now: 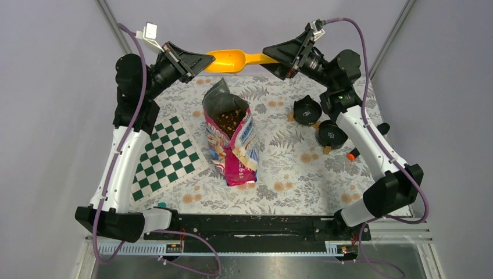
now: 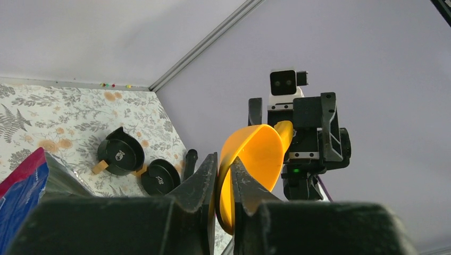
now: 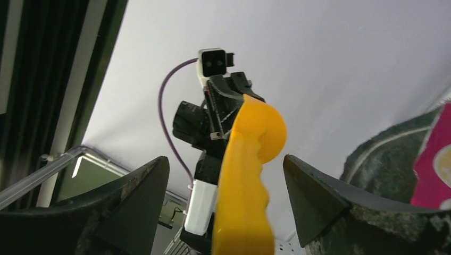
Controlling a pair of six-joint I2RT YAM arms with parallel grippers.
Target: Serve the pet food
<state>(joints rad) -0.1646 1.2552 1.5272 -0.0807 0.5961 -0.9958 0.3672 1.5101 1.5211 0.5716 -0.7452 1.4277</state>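
Observation:
High over the table's far edge, the orange scoop hangs level between both arms. My left gripper is shut on the rim of its bowl, a finger on each side of the thin wall. My right gripper is open around the handle; both fingers stand clear of it, with gaps either side. The pet food shows as brown kibble inside the open pink-blue bag, which stands upright mid-table beneath the scoop. The scoop's bowl looks empty in the left wrist view.
Two small black round bowls sit at the right back of the floral mat, also seen as bowls in the left wrist view. A green-white chessboard lies left of the bag. An orange-tipped marker lies near the right arm.

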